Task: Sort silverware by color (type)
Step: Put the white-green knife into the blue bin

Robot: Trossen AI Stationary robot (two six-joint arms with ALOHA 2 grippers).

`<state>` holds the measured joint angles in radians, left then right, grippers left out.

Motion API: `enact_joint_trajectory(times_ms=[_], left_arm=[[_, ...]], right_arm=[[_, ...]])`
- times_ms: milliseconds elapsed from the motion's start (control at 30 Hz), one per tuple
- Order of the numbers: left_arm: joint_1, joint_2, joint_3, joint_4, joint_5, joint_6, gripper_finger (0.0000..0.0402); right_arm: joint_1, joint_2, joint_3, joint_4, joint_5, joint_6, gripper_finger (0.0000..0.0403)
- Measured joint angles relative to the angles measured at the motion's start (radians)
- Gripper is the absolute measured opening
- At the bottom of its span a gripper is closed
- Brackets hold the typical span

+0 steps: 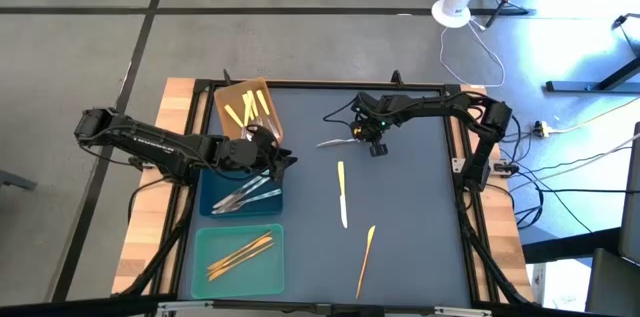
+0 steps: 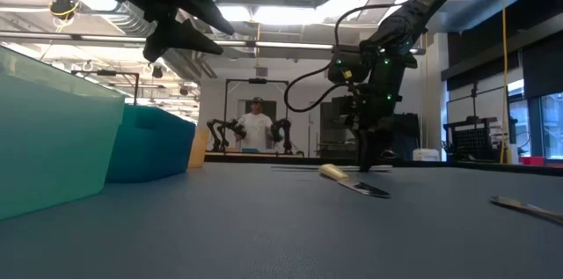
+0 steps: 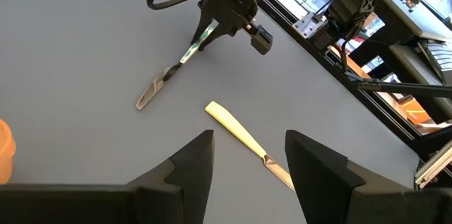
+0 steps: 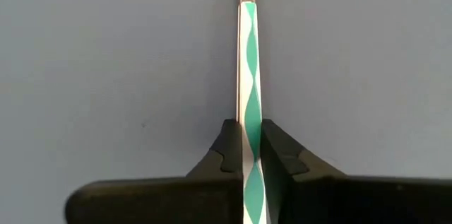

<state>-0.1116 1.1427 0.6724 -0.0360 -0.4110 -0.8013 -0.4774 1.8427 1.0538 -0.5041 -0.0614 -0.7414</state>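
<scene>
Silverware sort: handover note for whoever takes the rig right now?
Right pincer: shut on the silver utensil at the far middle of the mat.
Left pincer: open, empty, over the blue tray.
Done: yellow-handled pieces in the brown tray, silver ones in the blue tray, orange-gold ones in the teal tray.
Left: carry the held piece to a tray; then the yellow-handled knife and gold utensil loose on the mat.

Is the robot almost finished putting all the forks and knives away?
Nearly. Yellow pieces lie in the brown tray, silver ones in the blue tray, gold ones in the teal tray. The right gripper has its jaws shut on a silver utensil on the mat. The left gripper waits open over the trays. Left: a yellow-handled knife and a gold piece.
</scene>
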Motion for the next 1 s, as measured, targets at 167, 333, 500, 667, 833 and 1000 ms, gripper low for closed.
enact_joint_trajectory(times_ms=[167, 333, 500, 667, 833, 1000], left_arm=[[0.000, 0.000, 0.000, 0.000, -0.026, 0.000, 0.0170], [0.000, 0.000, 0.000, 0.000, -0.049, 0.000, 0.0170], [0.000, 0.000, 0.000, 0.000, -0.050, 0.000, 0.0170], [0.000, 0.000, 0.000, 0.000, -0.051, 0.000, 0.0170], [0.000, 0.000, 0.000, 0.000, -0.051, 0.000, 0.0170], [0.000, 0.000, 0.000, 0.000, -0.052, 0.000, 0.0170]], right_arm=[[0.001, -0.017, 0.000, -0.009, 0.009, 0.000, 0.0007], [-0.001, -0.053, -0.004, -0.021, 0.043, 0.001, 0.0008], [-0.001, -0.084, -0.004, -0.020, 0.083, 0.002, 0.0008], [0.015, -0.091, -0.003, -0.021, 0.092, 0.002, 0.0007], [0.094, -0.092, -0.003, -0.021, 0.185, -0.028, 0.0007], [0.189, -0.092, -0.002, -0.019, 0.325, -0.092, 0.0007]])
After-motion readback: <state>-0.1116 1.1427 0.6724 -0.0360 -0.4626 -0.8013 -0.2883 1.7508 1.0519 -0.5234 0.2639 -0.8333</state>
